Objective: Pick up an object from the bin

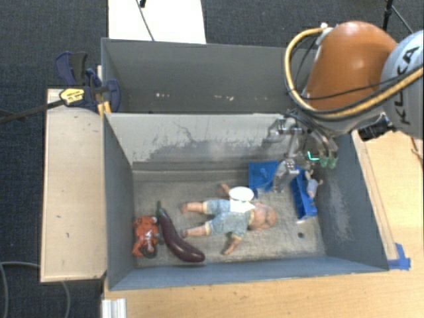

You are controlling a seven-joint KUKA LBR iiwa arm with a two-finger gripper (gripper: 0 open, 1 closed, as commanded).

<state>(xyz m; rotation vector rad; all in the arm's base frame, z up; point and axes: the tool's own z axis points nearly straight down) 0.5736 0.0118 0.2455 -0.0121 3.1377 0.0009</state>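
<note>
Where the bin floor meets its right wall, gripper low over a blue plastic block, claw state cannot be told, second blue piece at the back edge, doll mid-floor, aubergine near the front-left corner

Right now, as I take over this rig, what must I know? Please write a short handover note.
Gripper: low at the right side of the bin, between a blue block and a long blue piece; whether it holds anything, I cannot tell.
Doll lies on the middle floor, white cap right by it; purple eggplant and red toy at the left.
Done: nothing lifted clear.
Left: grasp one thing and raise it.
</note>
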